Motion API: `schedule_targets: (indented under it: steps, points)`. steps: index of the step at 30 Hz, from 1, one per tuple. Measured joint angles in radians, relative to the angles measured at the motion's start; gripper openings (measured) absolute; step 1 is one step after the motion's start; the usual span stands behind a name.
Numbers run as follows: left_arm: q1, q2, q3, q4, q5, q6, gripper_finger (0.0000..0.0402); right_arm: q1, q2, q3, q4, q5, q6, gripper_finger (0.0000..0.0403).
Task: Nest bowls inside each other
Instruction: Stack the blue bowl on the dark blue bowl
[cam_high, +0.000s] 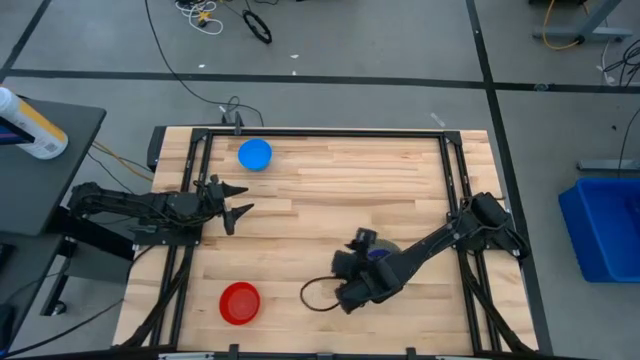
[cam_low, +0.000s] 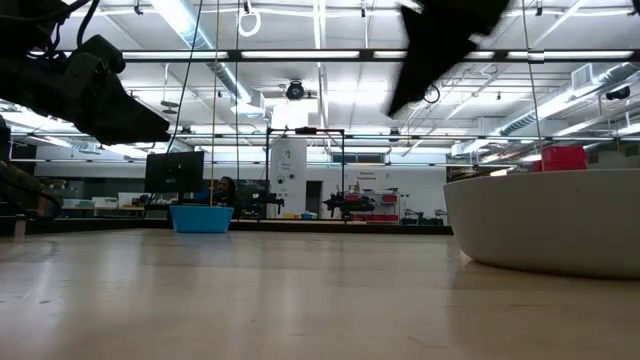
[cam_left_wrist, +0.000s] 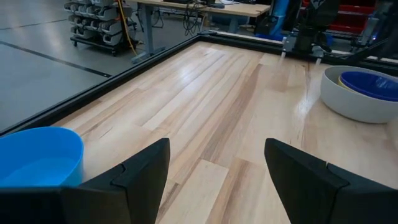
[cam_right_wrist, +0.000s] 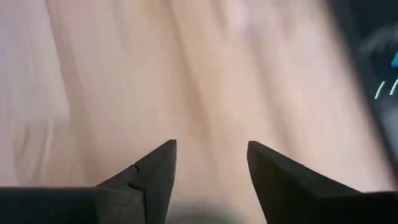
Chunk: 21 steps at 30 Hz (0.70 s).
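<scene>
The pale grey bowl (cam_high: 392, 246) stands on the table right of centre, largely under my right arm. In the left wrist view the grey bowl (cam_left_wrist: 357, 102) holds a yellow bowl, of which only the rim (cam_left_wrist: 341, 77) shows, and a dark blue bowl (cam_left_wrist: 373, 85) inside that. The light blue bowl (cam_high: 255, 154) sits upright near the far edge, the red bowl (cam_high: 239, 303) upright near the front edge. My right gripper (cam_right_wrist: 211, 155) hangs open over bare wood just near-left of the grey bowl. My left gripper (cam_high: 243, 200) waits open at the left side.
A dark cable loop (cam_high: 315, 295) sticks out from my right gripper. Black frame rails (cam_high: 455, 170) run along the table's sides. Bare wood lies between the light blue and red bowls. A blue bin (cam_high: 605, 225) stands off the table at the right.
</scene>
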Motion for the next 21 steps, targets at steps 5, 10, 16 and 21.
schedule_targets:
  steps: [5,10,16,21]
  points:
    - [0.000,0.001,0.000,0.004,0.057,-0.034,0.0273,-0.061,0.000,0.000,0.360,0.023,-0.181,0.0180]
    - [0.008,0.020,-0.006,0.063,-0.032,0.064,0.0271,-0.099,0.001,0.000,0.446,-0.071,-0.348,0.0179]
    - [0.146,0.166,0.039,0.070,-0.051,0.075,0.0252,-0.140,0.002,0.000,0.347,-0.098,-0.356,0.0186]
    - [0.334,0.414,0.151,0.070,0.088,0.096,0.0242,-0.148,0.002,0.000,0.325,-0.124,-0.353,0.0182]
